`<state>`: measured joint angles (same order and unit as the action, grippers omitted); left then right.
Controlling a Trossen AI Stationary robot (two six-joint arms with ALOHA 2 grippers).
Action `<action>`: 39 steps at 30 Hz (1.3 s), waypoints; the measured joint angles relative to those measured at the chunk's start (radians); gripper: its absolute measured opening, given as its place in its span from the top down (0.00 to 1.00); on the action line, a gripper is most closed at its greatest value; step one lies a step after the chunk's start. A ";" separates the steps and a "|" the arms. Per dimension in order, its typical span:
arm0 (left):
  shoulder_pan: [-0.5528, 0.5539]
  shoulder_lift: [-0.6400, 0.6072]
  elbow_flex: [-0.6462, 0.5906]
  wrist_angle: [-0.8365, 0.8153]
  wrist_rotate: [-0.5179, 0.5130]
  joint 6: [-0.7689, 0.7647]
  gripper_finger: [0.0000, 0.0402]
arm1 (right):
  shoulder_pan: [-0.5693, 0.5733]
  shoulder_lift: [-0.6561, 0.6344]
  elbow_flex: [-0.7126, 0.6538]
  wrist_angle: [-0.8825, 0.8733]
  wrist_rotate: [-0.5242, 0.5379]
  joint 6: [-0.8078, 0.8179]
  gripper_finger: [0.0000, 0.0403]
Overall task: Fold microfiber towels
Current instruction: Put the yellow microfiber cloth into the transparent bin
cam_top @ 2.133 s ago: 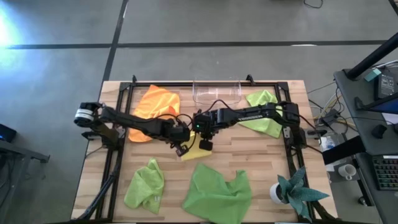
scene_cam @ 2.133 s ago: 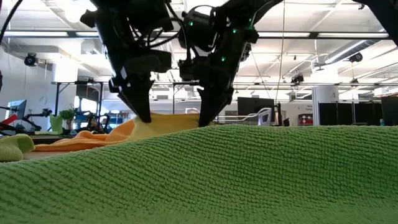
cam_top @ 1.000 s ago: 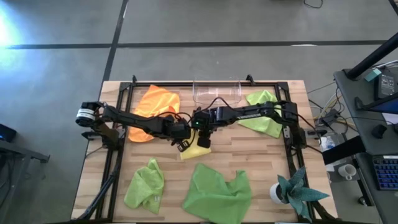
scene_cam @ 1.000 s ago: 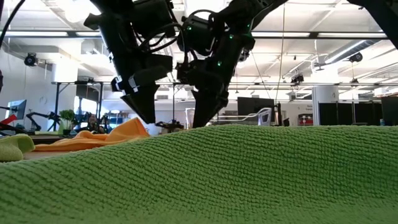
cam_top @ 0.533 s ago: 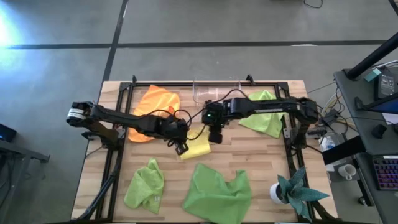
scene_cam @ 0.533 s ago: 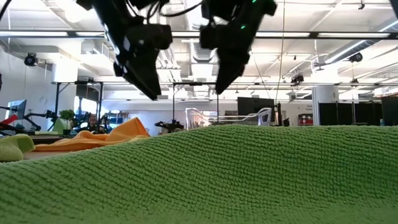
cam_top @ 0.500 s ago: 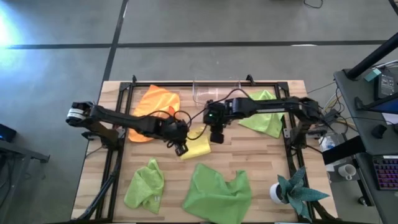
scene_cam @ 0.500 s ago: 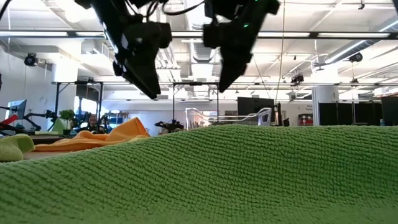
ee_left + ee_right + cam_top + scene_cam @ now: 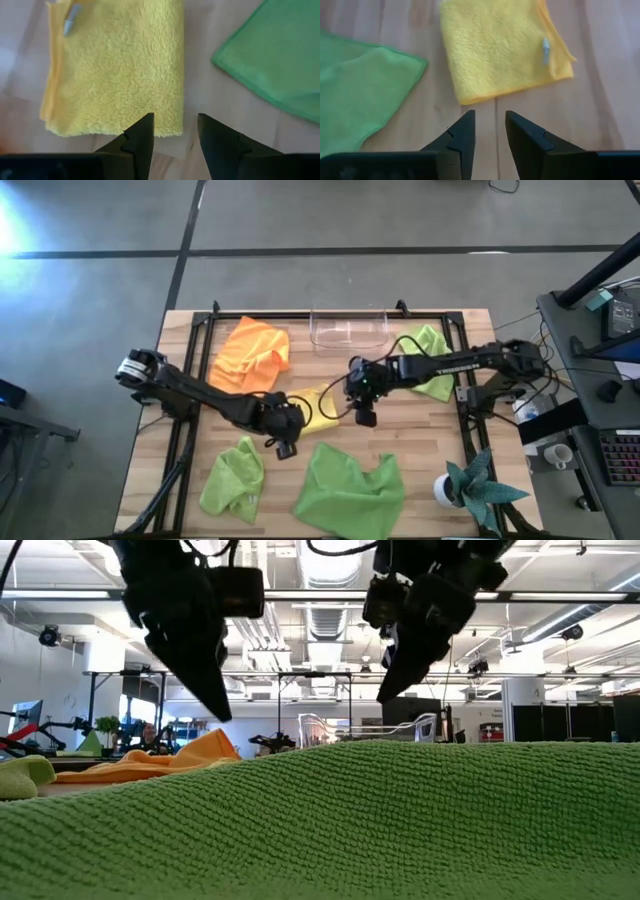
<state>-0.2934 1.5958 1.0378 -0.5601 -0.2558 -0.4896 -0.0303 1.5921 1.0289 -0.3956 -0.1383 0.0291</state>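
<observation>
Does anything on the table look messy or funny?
Only the yellow towel lies folded flat. The orange towel and three green towels lie rumpled, not yet folded. Nothing looks spilled or broken.

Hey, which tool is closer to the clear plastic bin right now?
Right. The right tool hangs over the table's middle, below the clear plastic bin in the high view; the left tool sits farther off, near the yellow towel.

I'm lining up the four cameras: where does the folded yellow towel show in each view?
High view: yellow towel at table centre, between the grippers.
Low view: not visible, hidden behind the big green towel.
Left wrist view: fills the upper left.
Right wrist view: upper centre.
Shared landmark: that green towel.
</observation>
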 joint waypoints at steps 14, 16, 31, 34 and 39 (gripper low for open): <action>-0.003 0.123 -0.002 0.108 0.016 -0.002 0.66 | 0.077 0.143 0.025 0.147 0.000 -0.168 0.72; -0.003 0.138 -0.002 0.108 0.015 -0.002 0.66 | 0.078 0.168 0.038 0.147 0.000 -0.177 0.72; -0.003 0.178 -0.020 0.106 -0.042 -0.054 0.66 | 0.078 0.241 0.065 0.141 0.000 -0.194 0.65; -0.002 0.192 -0.024 0.108 -0.042 -0.054 0.66 | 0.079 0.241 0.065 0.158 0.000 -0.201 0.60; -0.003 0.228 -0.022 0.115 -0.052 -0.051 0.66 | 0.079 0.254 0.065 0.203 0.000 -0.245 0.53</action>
<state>-0.2966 1.8235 1.0157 -0.4450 -0.3077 -0.5411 0.0483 1.8466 1.0939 -0.1925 -0.1387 -0.2164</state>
